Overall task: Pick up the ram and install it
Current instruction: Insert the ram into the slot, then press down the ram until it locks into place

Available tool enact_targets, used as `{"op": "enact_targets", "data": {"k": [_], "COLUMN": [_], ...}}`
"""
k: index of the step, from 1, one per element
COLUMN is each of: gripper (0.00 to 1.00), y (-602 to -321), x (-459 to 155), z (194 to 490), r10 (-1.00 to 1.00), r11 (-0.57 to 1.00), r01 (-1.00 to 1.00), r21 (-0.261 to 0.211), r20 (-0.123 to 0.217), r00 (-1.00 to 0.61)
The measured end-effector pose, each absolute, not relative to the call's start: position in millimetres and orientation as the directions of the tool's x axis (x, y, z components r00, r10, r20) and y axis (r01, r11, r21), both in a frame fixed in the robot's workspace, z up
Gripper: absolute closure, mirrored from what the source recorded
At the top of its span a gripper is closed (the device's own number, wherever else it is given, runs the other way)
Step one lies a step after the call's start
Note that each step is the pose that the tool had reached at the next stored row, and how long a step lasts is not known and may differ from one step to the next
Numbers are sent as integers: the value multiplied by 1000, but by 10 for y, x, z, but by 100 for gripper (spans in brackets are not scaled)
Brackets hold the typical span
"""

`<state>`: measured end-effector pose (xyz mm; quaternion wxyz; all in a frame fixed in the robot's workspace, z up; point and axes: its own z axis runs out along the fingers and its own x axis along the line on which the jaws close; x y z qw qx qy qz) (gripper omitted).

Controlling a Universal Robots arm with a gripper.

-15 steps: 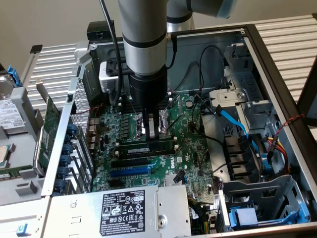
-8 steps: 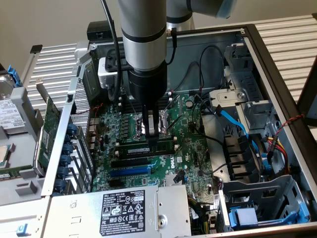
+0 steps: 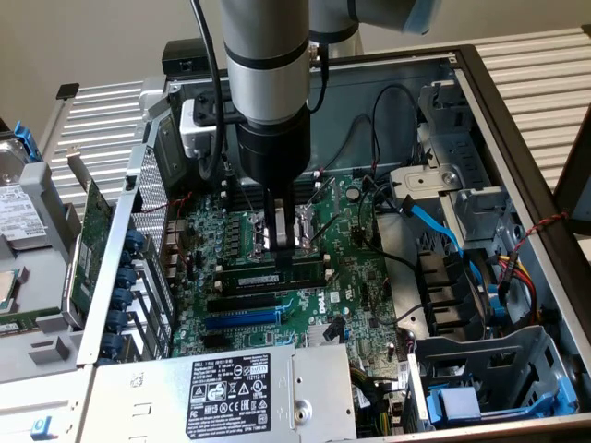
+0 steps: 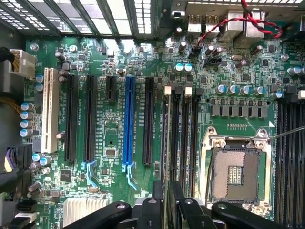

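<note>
The ram (image 3: 247, 276) is a long thin green stick standing on edge along the black memory slots (image 3: 314, 273) of the motherboard (image 3: 355, 277). My gripper (image 3: 282, 251) comes straight down from the grey arm and is shut on the stick's upper edge near its middle. In the wrist view the ram (image 4: 165, 143) shows edge-on as a pale thin line over the outermost memory slot (image 4: 183, 143), running between my black fingers (image 4: 177, 195). My gripper (image 4: 166, 200) clamps it from both sides. Whether the stick is seated and latched I cannot tell.
The open CPU socket (image 4: 236, 171) lies right beside the slots. Blue (image 4: 127, 124) and black expansion slots sit on the other side. A power supply (image 3: 231, 388), drive cage (image 3: 499, 369), blue cable (image 3: 434, 221) and case walls surround the board. A green expansion card (image 3: 92, 240) rests outside the case.
</note>
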<state>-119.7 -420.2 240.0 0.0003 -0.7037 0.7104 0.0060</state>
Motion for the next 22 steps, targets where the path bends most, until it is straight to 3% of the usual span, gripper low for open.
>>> {"op": "enact_targets", "data": {"k": [16,19,22], "gripper": [78,89,89], "y": [-4202,-4201,-4202], "x": [-1243,-1268,-1279], "z": [2431,2432,2430], "r10": [-1000,-1000,-1000], "r11": [9,10,9], "r01": [-1000,-1000,-1000], "r21": [11,15,15], "r20": [-9,-9,-9], "r00": [-10,-10,-10]}}
